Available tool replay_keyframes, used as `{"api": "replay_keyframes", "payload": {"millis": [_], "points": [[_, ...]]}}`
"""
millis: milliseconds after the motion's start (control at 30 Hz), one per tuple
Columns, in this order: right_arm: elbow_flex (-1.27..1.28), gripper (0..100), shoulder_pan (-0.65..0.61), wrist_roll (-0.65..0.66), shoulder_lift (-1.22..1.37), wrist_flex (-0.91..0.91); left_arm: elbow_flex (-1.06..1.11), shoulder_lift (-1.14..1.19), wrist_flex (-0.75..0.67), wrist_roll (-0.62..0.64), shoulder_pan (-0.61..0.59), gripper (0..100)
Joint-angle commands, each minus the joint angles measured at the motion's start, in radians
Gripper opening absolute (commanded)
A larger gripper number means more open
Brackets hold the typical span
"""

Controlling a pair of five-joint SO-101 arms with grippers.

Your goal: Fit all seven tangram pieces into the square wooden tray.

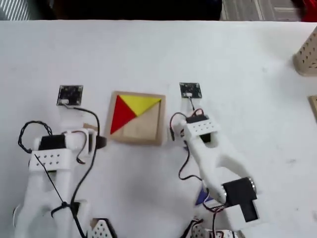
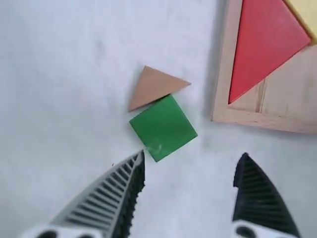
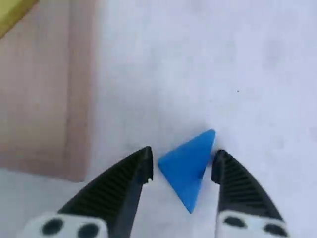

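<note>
The square wooden tray (image 1: 148, 134) lies mid-table and holds a red triangle (image 1: 120, 116) and a yellow triangle (image 1: 139, 103). My left gripper (image 2: 190, 166) hangs open just left of the tray (image 2: 223, 64), above the table. A green square (image 2: 163, 127) lies just beyond its fingertips, touching a tan triangle (image 2: 156, 87). My right gripper (image 3: 182, 158) is low at the tray's right side (image 3: 79, 99), open, with its fingers on either side of a blue triangle (image 3: 188, 166) lying flat on the table. Another blue piece (image 1: 202, 197) lies under the right arm (image 1: 213, 158).
Two small black boards (image 1: 70, 94) (image 1: 190, 90) sit on the arms' gripper ends, with cables running to them. A perforated wooden block (image 1: 307, 57) stands at the far right edge. White table stretches open beyond the tray.
</note>
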Motion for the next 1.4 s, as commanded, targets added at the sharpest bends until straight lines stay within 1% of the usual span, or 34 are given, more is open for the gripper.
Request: {"api": "replay_keyframes", "payload": {"millis": [0,67,100,167,300,433,500,567,633,700,767,867,1000,1167,1367], "points": [[-0.06,12.4,0.013,-0.002,0.024,0.018,-0.032,0.002,-0.003,0.014,-0.008,30],[-0.06,3.5,0.012,0.0,0.024,0.016,-0.032,0.002,-0.003,0.014,-0.008,30],[-0.06,0.8,0.012,0.0,0.024,0.016,-0.032,0.002,-0.003,0.014,-0.01,30],[-0.06,4.0,0.012,0.0,0.024,0.016,-0.032,0.002,-0.003,0.014,-0.012,30],[-0.06,1.5,0.012,0.002,0.024,0.016,-0.032,0.002,-0.003,0.014,-0.012,30],[-0.063,1.7,0.008,0.063,0.021,0.024,-0.032,0.004,-0.003,0.012,-0.012,30],[-0.092,1.8,-0.001,0.068,0.007,0.071,-0.032,0.004,-0.003,0.012,-0.012,30],[-0.135,1.9,-0.012,0.069,-0.022,0.159,-0.031,0.007,-0.005,0.011,-0.012,30],[-0.166,4.6,-0.022,0.069,-0.056,0.239,-0.031,0.007,-0.005,-0.037,-0.008,30],[-0.169,11.4,-0.036,0.071,-0.081,0.278,-0.031,0.008,-0.005,-0.084,0.004,30],[-0.166,18.0,-0.048,0.078,-0.088,0.288,-0.023,0.01,-0.005,-0.084,0.024,30],[-0.137,23.5,-0.087,0.169,-0.094,0.288,0.008,0.004,-0.04,-0.089,0.051,30],[-0.083,23.7,-0.148,0.193,-0.088,0.262,0.028,0.004,-0.081,-0.091,0.054,30],[0.037,23.7,-0.171,0.19,-0.087,0.091,0.028,0.004,-0.081,-0.092,0.053,30],[0.048,23.7,-0.13,0.199,-0.088,0.12,0.031,0.004,-0.081,-0.092,0.051,30]]}}
